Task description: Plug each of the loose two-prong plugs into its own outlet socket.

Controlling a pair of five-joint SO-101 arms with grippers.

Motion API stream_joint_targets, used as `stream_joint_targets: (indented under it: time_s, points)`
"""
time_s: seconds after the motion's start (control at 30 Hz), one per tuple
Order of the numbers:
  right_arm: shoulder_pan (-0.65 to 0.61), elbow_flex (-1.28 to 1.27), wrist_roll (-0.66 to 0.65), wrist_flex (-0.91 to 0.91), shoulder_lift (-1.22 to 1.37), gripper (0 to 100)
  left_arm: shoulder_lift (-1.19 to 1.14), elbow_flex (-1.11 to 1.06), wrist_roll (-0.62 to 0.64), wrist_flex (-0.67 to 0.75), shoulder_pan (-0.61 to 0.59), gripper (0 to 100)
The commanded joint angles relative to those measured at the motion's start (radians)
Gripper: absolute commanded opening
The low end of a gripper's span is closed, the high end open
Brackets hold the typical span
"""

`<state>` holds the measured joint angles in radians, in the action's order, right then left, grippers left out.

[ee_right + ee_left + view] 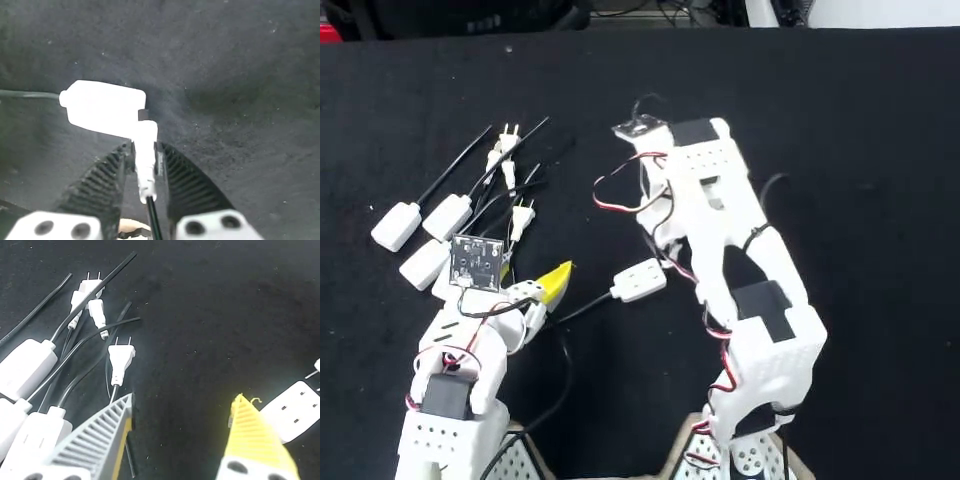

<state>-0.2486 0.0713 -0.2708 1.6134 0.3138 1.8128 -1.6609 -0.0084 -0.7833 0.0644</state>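
My right gripper (145, 150) is shut on a white two-prong plug (145, 142) whose front end meets the side of a white outlet socket (102, 107); the prongs are hidden. In the high view that socket (638, 280) lies mid-table beside the right gripper (670, 262). My left gripper (185, 396) is open with nothing in it, one finger grey and one yellow, hovering just short of a loose plug (120, 357). Three more loose plugs (97, 312) (85, 287) lie beyond it. The left gripper (545, 285) sits between the plug pile and the mid-table socket.
Four white outlet sockets (395, 225) (447, 215) (423, 263) with black cords lie at the left, tangled with the plug cords. The black table (860, 150) stretches bare to the right. The right arm's body (720, 220) rises over the middle.
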Motion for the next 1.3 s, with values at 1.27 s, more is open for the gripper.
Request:
stream_joint_targets:
  time_s: [1.27]
  points:
    - [-0.049,0.056,0.035,0.029,0.094,1.0,0.009,0.025,0.002,0.006,0.004,31]
